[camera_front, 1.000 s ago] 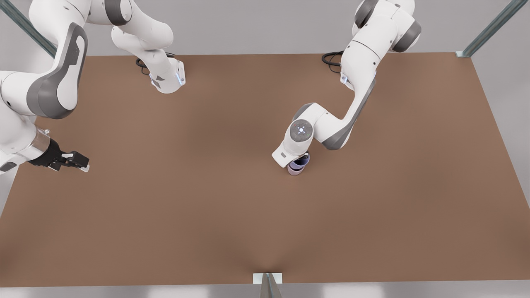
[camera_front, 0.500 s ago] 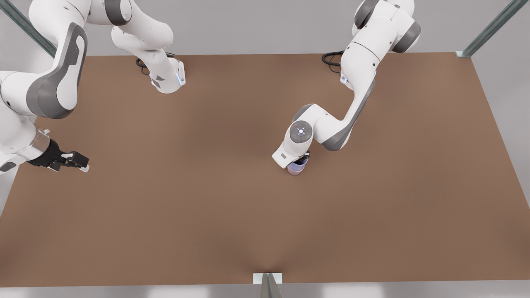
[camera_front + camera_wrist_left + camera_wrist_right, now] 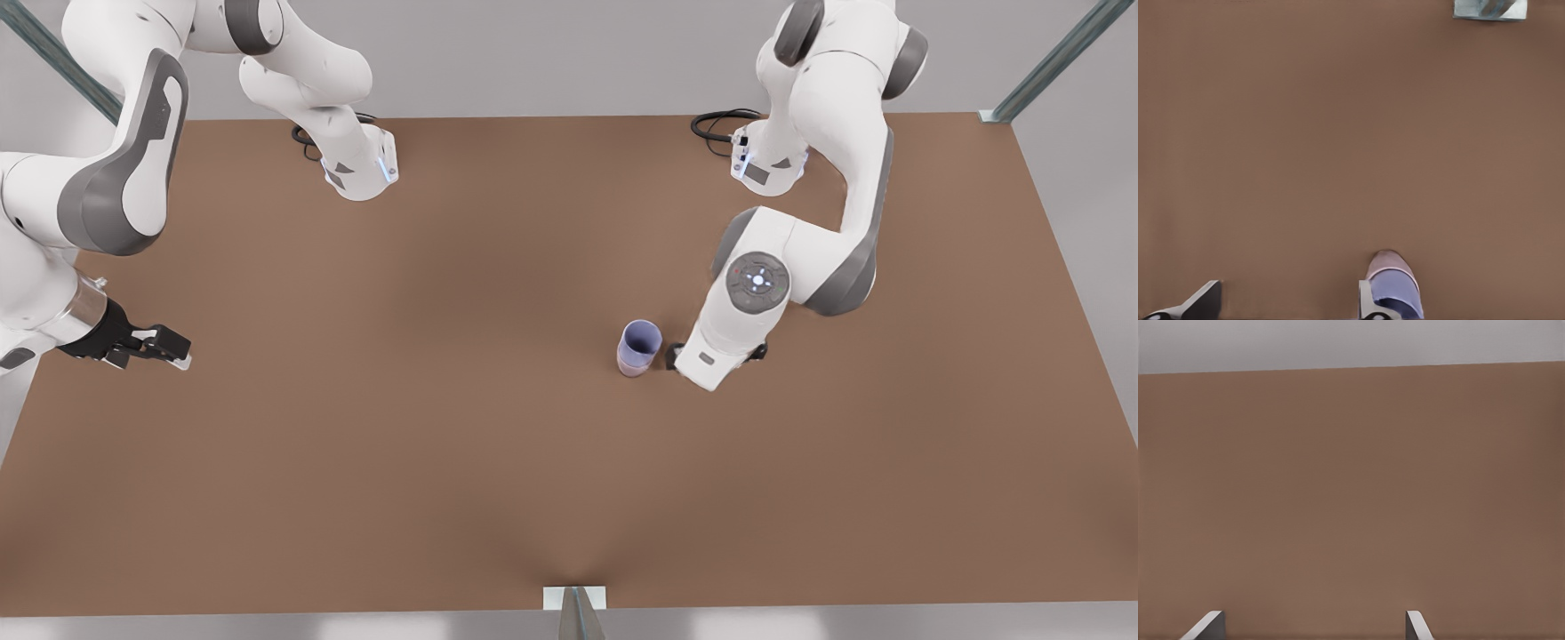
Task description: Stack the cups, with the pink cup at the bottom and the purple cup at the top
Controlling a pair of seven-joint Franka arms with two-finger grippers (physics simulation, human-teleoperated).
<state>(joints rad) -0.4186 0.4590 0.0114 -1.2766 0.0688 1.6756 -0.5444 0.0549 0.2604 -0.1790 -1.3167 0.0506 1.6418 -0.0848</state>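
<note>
Brown tabletop [image 3: 373, 462] spreads bare under both arms, with grey wall behind it and metal frame legs at the corners.

On the front view's right, the left gripper [image 3: 711, 354] hangs low over the table just beside the stacked cups, on their front-view right. Its own wrist view shows two pale fingertips [image 3: 1201, 301] spread well apart with nothing between them, so it is released and empty; one fingertip sits right next to the stack without clearly touching it.

Next to it stands the stack itself. The purple cup [image 3: 639, 342] sits upright, nested inside the pink cup [image 3: 632, 370], of which just a thin mauve band peeks out at the base. The left wrist view agrees: lavender body [image 3: 1395, 291] with a pink rim of the lower cup [image 3: 1386, 259] showing past it.

Farther out, at the front view's left edge, the right gripper [image 3: 151, 348] waits well apart from the cups, above the table. Its wrist view shows its two fingertips [image 3: 1205, 623] set wide, holding nothing.

Judging from this, the stacking looks done: pink underneath, purple on top, nothing gripping either. What seems left is only for the left arm to draw clear without nudging the stack.
</note>
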